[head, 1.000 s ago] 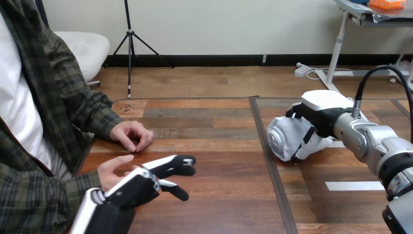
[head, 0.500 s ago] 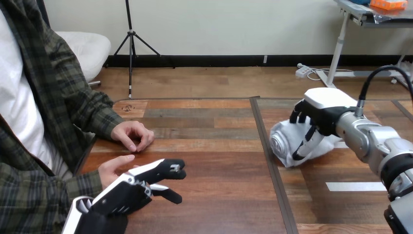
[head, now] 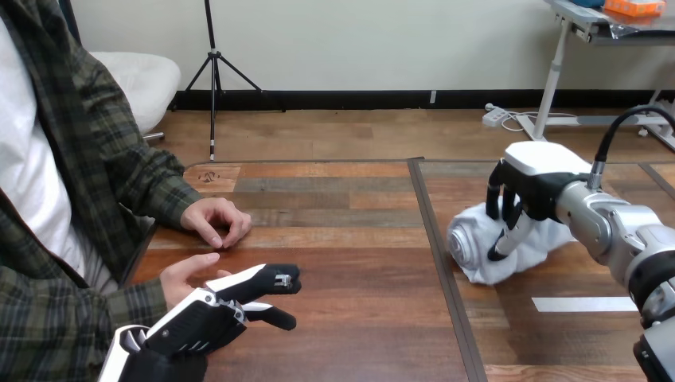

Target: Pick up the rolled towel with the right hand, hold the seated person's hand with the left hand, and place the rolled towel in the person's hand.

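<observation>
Shift since a second ago: the right hand [head: 535,185] and the white rolled cloth towel [head: 477,253] have slid together toward the view's right and a little nearer the robot. The left hand [head: 199,322] has barely moved.
Right hand: its fingers are curled over the top of the towel and its thumb runs down the roll's front, so it grips the towel.
Towel: it lies on the right half of the brown wooden plank table [head: 358,318], seemingly not yet lifted, and well apart from the person.
Left hand: its fingers are straight and hold nothing. It sits just beside the person's nearer hand [head: 181,276]; whether they touch, I cannot tell.
Person's nearer hand: its palm is turned up, at the table's left edge.
Person's farther hand [head: 213,219]: it rests on the table, loosely curled.
Step in hand: picking up the towel, as I judge it; the hand-holding is not yet done.
Next move calls for: a firmer wrap before lifting, then the left hand's fingers closing round the upturned hand.
</observation>
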Available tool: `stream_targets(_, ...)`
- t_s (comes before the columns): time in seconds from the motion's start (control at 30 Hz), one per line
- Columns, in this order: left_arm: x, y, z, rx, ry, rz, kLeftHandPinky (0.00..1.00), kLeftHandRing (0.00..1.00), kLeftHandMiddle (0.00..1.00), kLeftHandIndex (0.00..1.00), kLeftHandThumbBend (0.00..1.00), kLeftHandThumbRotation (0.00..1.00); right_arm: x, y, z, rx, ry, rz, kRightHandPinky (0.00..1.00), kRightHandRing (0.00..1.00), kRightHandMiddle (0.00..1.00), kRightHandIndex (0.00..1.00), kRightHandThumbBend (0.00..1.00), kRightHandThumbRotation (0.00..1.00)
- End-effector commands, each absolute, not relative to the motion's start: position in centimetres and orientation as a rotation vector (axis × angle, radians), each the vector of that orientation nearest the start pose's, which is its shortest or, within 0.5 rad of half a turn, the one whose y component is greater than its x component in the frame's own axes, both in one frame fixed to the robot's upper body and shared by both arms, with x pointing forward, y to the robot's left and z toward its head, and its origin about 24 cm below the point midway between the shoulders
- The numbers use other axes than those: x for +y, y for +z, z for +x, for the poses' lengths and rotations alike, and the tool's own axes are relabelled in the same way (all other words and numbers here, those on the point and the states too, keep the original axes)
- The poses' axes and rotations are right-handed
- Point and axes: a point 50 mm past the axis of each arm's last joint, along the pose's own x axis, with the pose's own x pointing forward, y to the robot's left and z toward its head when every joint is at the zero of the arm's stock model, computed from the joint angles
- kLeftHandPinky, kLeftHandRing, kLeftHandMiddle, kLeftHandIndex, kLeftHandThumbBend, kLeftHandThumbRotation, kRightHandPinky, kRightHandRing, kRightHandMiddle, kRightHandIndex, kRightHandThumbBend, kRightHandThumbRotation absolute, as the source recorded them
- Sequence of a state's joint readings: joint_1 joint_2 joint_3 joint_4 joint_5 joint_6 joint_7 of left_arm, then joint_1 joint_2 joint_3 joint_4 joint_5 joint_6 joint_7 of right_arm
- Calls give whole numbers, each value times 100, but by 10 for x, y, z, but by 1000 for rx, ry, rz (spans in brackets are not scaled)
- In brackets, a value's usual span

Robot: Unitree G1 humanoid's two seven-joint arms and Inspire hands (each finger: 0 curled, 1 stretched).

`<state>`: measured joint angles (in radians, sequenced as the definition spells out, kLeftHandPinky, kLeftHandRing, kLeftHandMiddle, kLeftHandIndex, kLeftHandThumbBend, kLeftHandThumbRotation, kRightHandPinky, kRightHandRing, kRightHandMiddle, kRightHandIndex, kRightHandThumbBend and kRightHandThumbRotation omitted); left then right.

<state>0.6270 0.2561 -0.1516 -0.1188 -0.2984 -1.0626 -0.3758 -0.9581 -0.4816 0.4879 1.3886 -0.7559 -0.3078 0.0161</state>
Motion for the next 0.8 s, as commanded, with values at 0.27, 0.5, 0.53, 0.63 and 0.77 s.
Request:
stream_targets(0.27, 170, 70, 106, -677, -327, 14, 60, 74, 77, 74, 100, 47, -225, 31, 356, 306, 509, -1349, 29, 30, 33, 32, 81, 1)
stream_targets(0.5, 168, 70, 109, -692, -338, 11, 61, 74, 77, 73, 100, 47, -221, 27, 353, 290, 543, -1296, 23, 26, 29, 29, 76, 5)
stream_targets(0.53, 168, 70, 109, -689, -337, 9, 61, 74, 77, 73, 100, 47, -220, 27, 352, 286, 550, -1289, 22, 25, 29, 29, 76, 5)
stream_targets(0.63, 167, 70, 110, -687, -329, 18, 61, 74, 77, 72, 100, 46, -218, 26, 350, 268, 569, -1254, 22, 25, 29, 29, 74, 4)
stream_targets(0.77, 166, 70, 111, -679, -317, 12, 58, 73, 76, 71, 100, 47, -217, 25, 348, 259, 593, -1216, 22, 25, 29, 30, 73, 1)
